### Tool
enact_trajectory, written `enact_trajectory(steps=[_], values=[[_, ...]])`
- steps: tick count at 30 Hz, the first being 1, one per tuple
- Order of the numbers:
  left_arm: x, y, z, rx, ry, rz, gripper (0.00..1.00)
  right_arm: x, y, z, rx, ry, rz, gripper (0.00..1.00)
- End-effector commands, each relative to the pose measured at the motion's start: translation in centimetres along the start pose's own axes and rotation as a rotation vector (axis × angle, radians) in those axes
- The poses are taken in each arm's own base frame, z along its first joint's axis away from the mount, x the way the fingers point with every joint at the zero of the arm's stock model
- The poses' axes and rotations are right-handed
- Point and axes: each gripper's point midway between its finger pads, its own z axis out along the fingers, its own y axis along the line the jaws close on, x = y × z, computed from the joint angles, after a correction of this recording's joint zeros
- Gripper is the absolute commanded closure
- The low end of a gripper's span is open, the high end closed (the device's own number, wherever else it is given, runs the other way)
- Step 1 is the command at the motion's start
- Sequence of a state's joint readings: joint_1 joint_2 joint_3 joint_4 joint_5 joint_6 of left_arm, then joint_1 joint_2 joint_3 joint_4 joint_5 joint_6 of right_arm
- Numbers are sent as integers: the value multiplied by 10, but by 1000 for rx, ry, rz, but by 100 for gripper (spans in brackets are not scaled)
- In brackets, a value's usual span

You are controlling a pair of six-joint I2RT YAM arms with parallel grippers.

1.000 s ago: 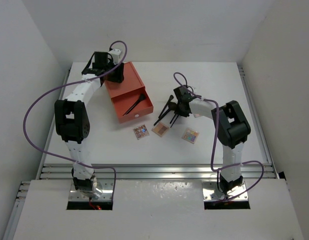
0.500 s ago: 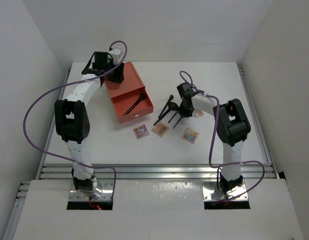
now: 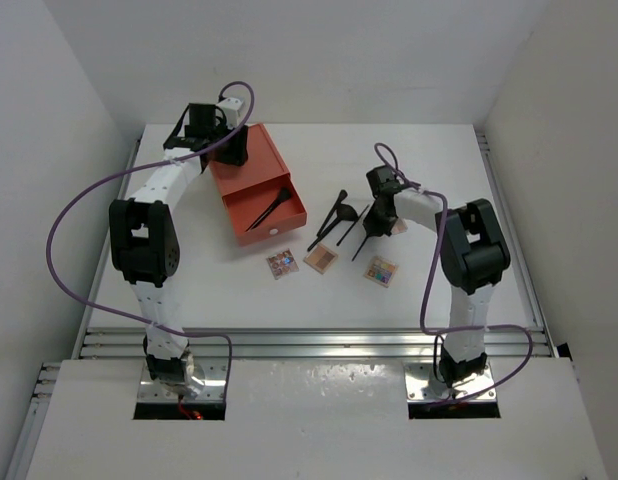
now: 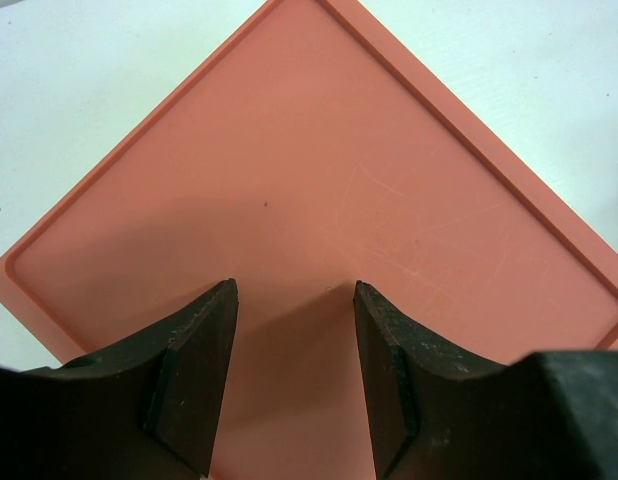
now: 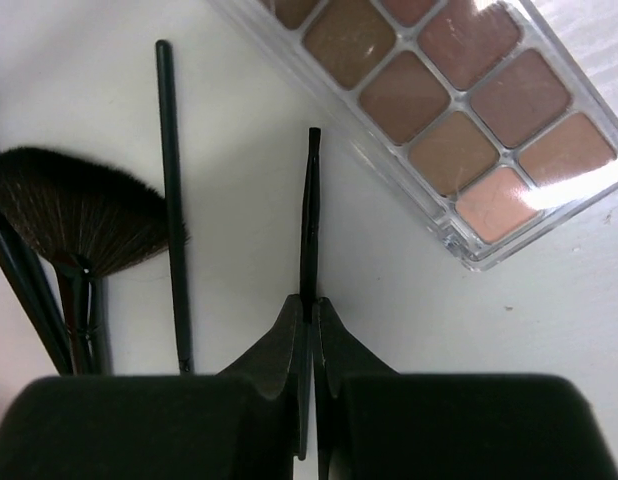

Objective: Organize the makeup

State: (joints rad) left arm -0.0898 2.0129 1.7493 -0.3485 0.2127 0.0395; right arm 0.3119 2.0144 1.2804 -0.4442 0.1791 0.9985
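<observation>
My right gripper [image 3: 377, 210] [image 5: 309, 305] is shut on a thin black makeup brush [image 5: 310, 200] [image 3: 363, 243], held low over the table. A long rectangular palette [image 5: 439, 90] with pinkish pans lies just right of it, mostly hidden under the arm in the top view. A fan brush [image 5: 79, 210] and another thin brush [image 5: 172, 200] lie to its left, with several brushes [image 3: 329, 222] in the top view. Three small palettes [image 3: 282, 263] [image 3: 321, 259] [image 3: 381, 271] lie in a row nearer the front. My left gripper [image 3: 217, 140] [image 4: 294, 300] is open and empty above the orange box.
The orange drawer box [image 3: 251, 175] [image 4: 319, 170] stands at the back left with its drawer [image 3: 289, 215] pulled out toward the middle. One black brush [image 3: 269, 211] lies in the drawer. White walls close the table on the left, back and right.
My right gripper has moved slightly right, still beside the brush pile, and closed on one thin brush. The left arm has not moved.
</observation>
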Motion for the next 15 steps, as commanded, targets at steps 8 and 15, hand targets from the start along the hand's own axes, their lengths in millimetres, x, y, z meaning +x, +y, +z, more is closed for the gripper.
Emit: enact_trajectory(steps=[8, 15], values=[[27, 6, 7, -6, 85, -48, 44, -53, 16, -50, -98, -307, -378, 100], [31, 7, 10, -5, 94, -50, 44, -98, 96, -140, -333, -699, -832, 100]])
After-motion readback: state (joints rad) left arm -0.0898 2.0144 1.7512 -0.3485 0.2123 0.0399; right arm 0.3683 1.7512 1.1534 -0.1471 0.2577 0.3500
